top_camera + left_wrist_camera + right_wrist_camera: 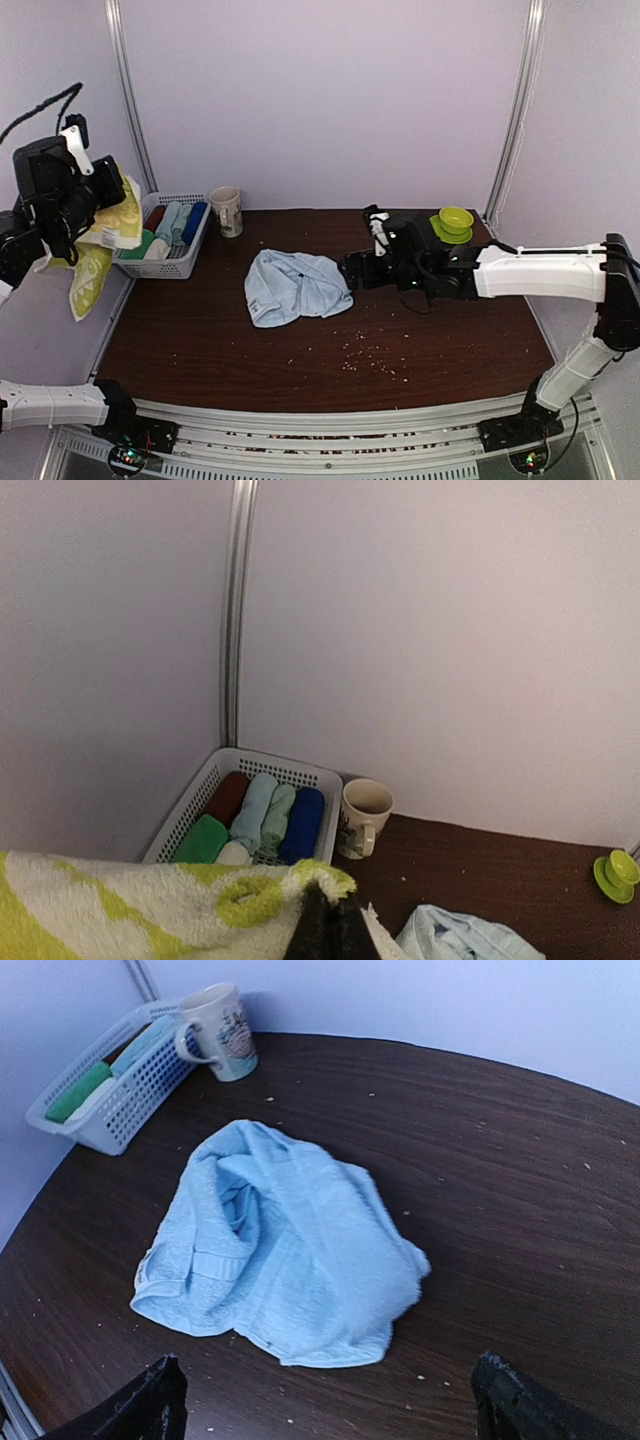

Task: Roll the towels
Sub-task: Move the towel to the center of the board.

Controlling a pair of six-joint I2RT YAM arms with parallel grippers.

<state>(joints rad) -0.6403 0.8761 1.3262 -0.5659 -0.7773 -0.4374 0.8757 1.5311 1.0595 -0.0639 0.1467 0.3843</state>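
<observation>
A crumpled pale blue towel (295, 285) (290, 1250) lies on the dark table, a little left of centre. My right gripper (350, 270) (330, 1415) hovers low just to its right, open, its fingertips (150, 1405) wide apart with nothing between them. My left gripper (88, 222) (325, 930) is raised high off the table's left edge, shut on the yellow-green towel (92, 262) (140, 910). That towel hangs down from it, unrolled. Its corner also shows in the left wrist view beside the pale blue towel (470, 940).
A white slatted basket (190, 255) (225, 765) (120, 1110) with several rolled towels stands at the back left. A printed mug (227, 210) (365, 815) (220, 1030) is beside it. A green bowl on a saucer (453, 222) (618, 872) sits back right. Crumbs dot the table.
</observation>
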